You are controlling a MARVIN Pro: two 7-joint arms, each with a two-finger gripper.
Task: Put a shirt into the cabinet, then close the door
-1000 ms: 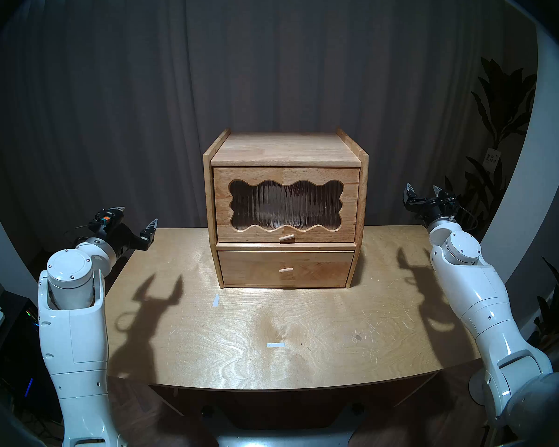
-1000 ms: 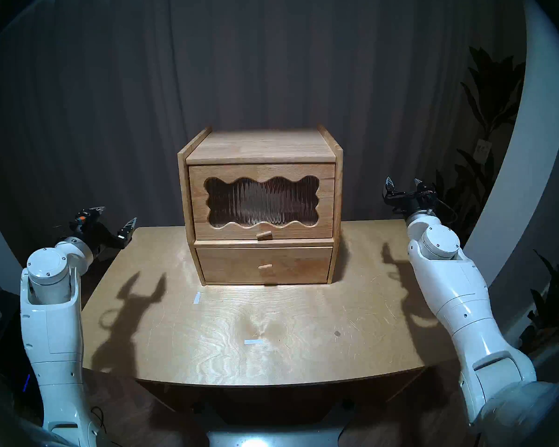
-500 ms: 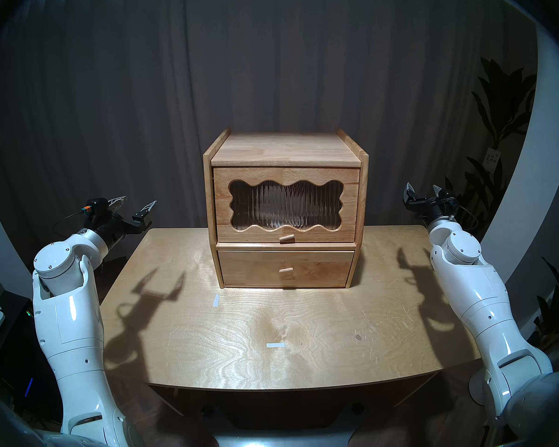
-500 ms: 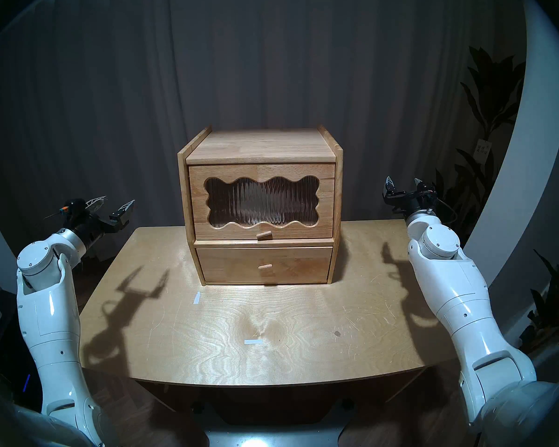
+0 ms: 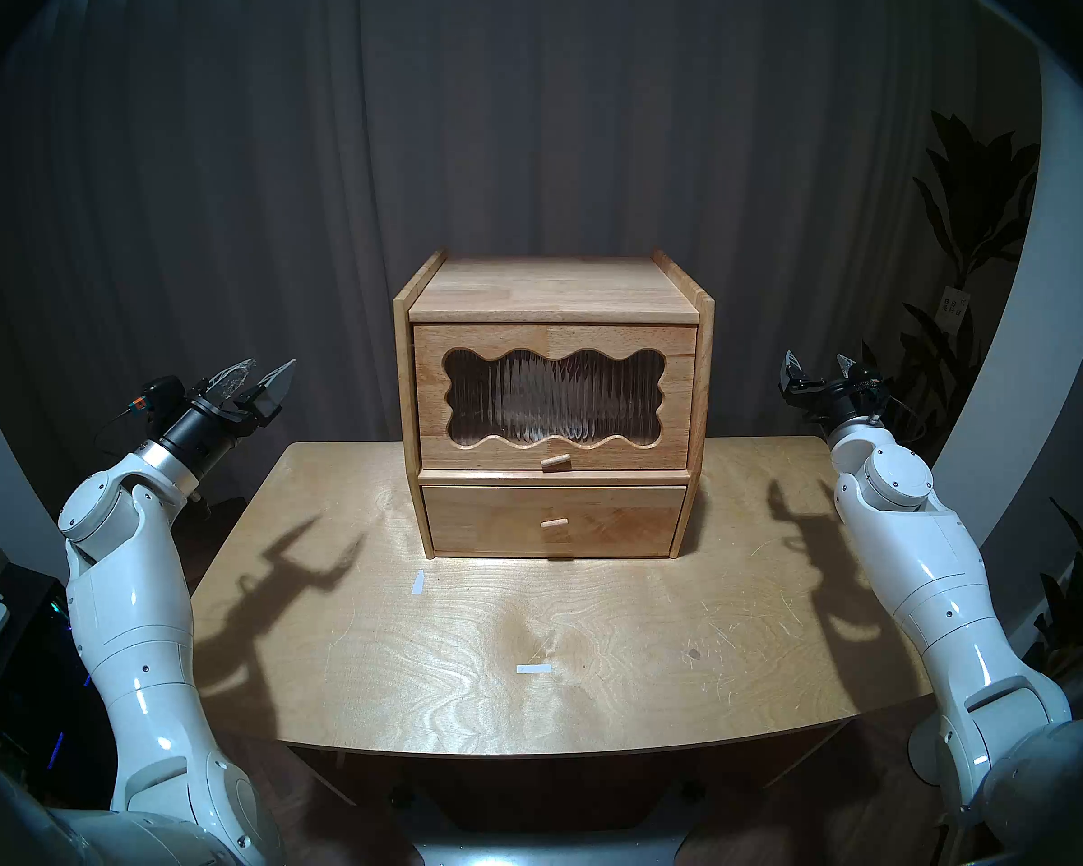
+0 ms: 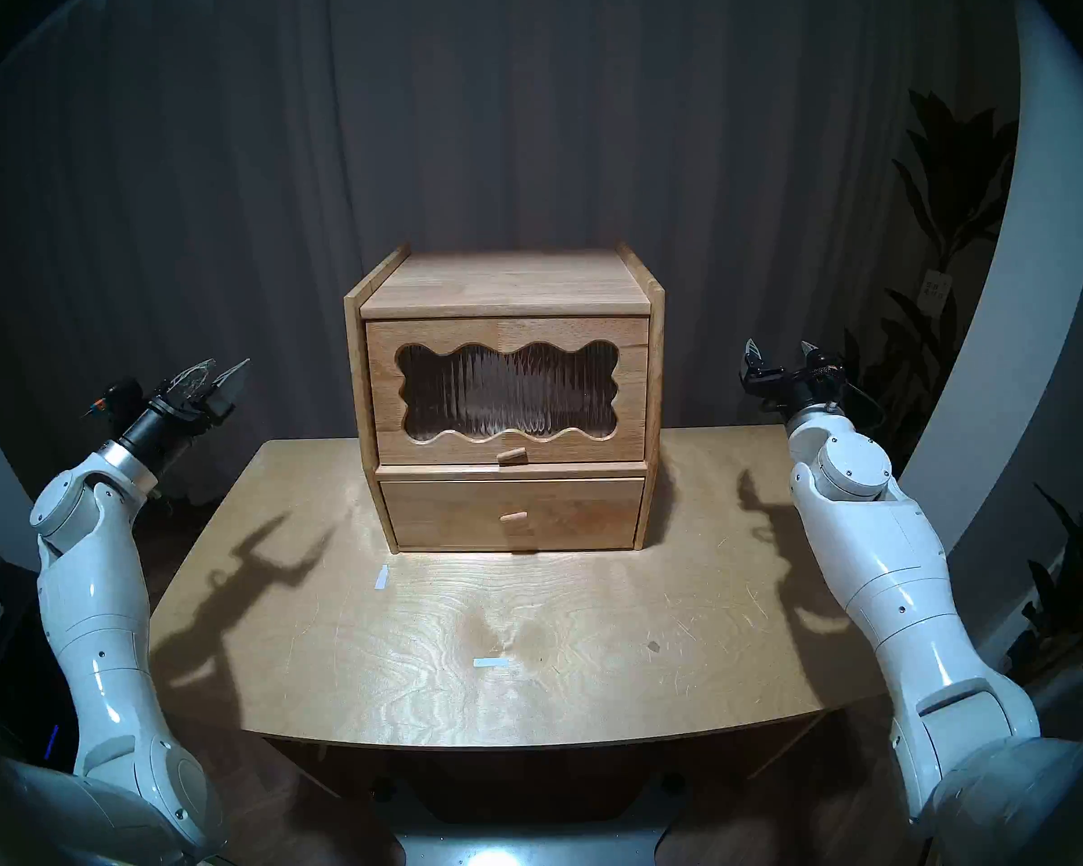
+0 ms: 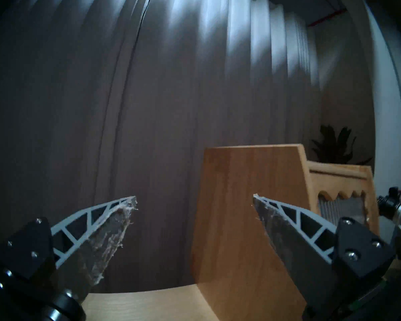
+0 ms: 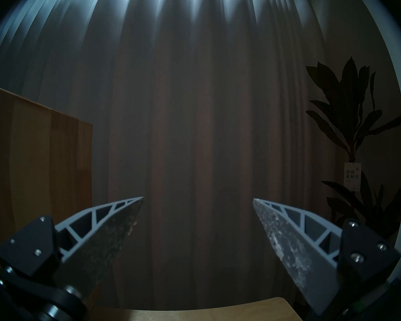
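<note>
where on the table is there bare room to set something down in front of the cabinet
Widest bare patch: the table between the cabinet drawer front and the near edge, bearing only two tape strips. Narrower bare strips flank the cabinet; the left gripper and right gripper hang beside them, jaws open.

One cabinet (image 5: 554, 408) stands between two grippers, left gripper (image 5: 263, 374) and right gripper (image 5: 819, 363). It carries one door (image 5: 554, 396), one drawer (image 5: 554, 521) and two peg handles. Two tape strips lie on one table (image 5: 651, 658).

table (image 5: 589, 708) w/ 2 tape strips (image 5: 534, 668) | curtain (image 5: 526, 127) bkgd | plant (image 5: 964, 233) rt
</note>
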